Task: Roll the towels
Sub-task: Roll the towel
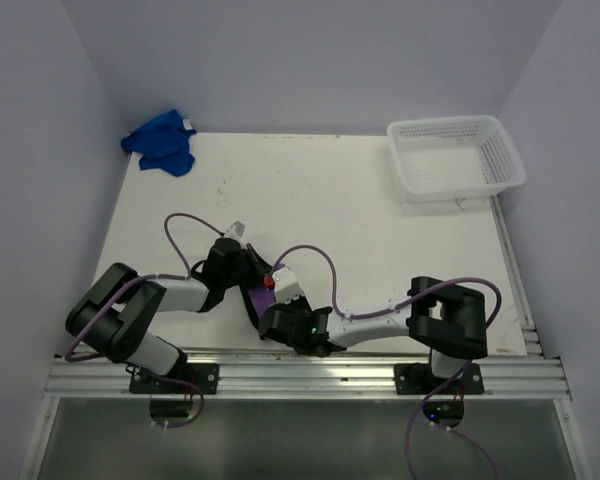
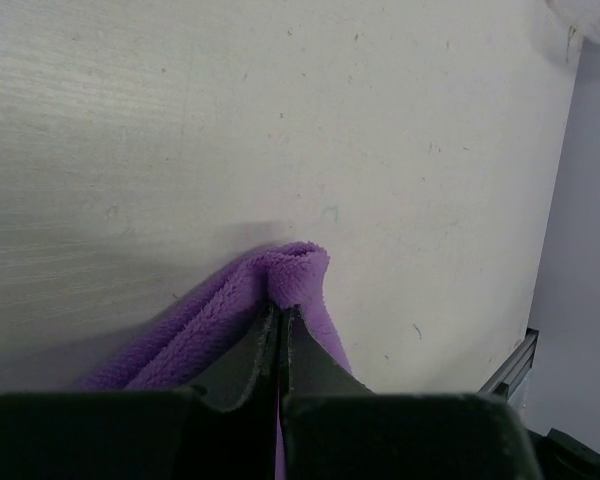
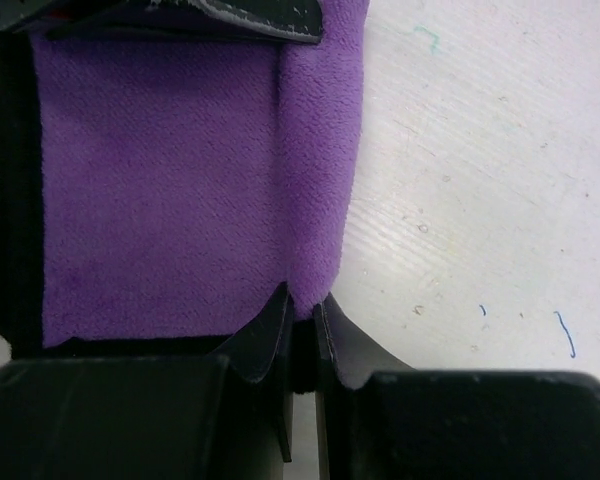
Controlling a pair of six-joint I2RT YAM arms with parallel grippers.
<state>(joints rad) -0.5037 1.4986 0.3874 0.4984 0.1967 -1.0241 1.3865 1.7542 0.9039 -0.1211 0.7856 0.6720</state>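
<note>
The left claw (image 2: 280, 312) and right claw (image 3: 301, 303) each pinch the purple towel (image 3: 160, 180); blue towel (image 1: 160, 143) and basket (image 1: 455, 155) lie well away.

left arm (image 1: 175, 292) and right arm (image 1: 380, 318) folded low, elbows out, wrists close together. left gripper (image 2: 282, 312) and right gripper (image 3: 302, 305) each pinch the purple towel (image 3: 160, 180) (jaws almost touching).

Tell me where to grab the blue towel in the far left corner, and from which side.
Pinch the blue towel at the loose fold on its near-right edge, coming down from the open table side. It lies bunched in the wall corner, so its far and left sides look blocked.
</note>
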